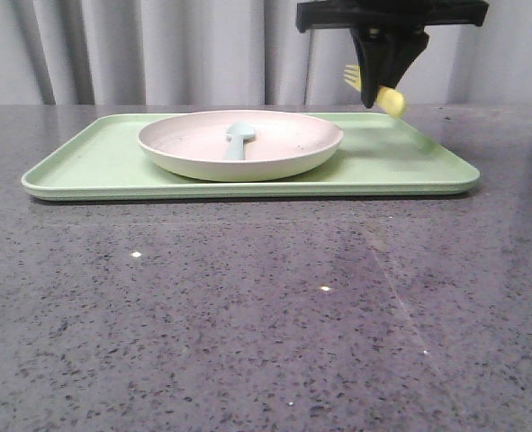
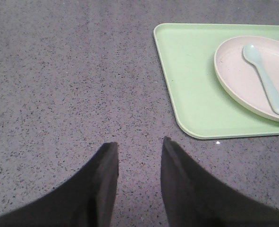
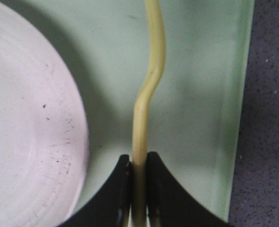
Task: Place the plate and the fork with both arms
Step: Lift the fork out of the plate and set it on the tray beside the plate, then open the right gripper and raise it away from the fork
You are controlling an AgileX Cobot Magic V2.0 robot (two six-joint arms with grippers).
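Observation:
The off-white plate (image 1: 240, 144) rests on the light-green tray (image 1: 94, 166), about at the tray's middle, and also shows in the left wrist view (image 2: 238, 75) and the right wrist view (image 3: 26, 127). My right gripper (image 1: 380, 90) is shut on the yellow fork (image 1: 387, 97) and holds it in the air above the right part of the tray, right of the plate. In the right wrist view the fork (image 3: 146, 94) runs out from between the shut fingers (image 3: 139, 163). My left gripper (image 2: 139, 144) is open and empty over bare table, left of the tray (image 2: 191, 94).
A pale blue spoon (image 1: 238, 139) lies inside the plate, seen also in the left wrist view (image 2: 264, 78). The grey speckled tabletop (image 1: 266, 315) stretches in front of the tray. Grey curtains hang behind.

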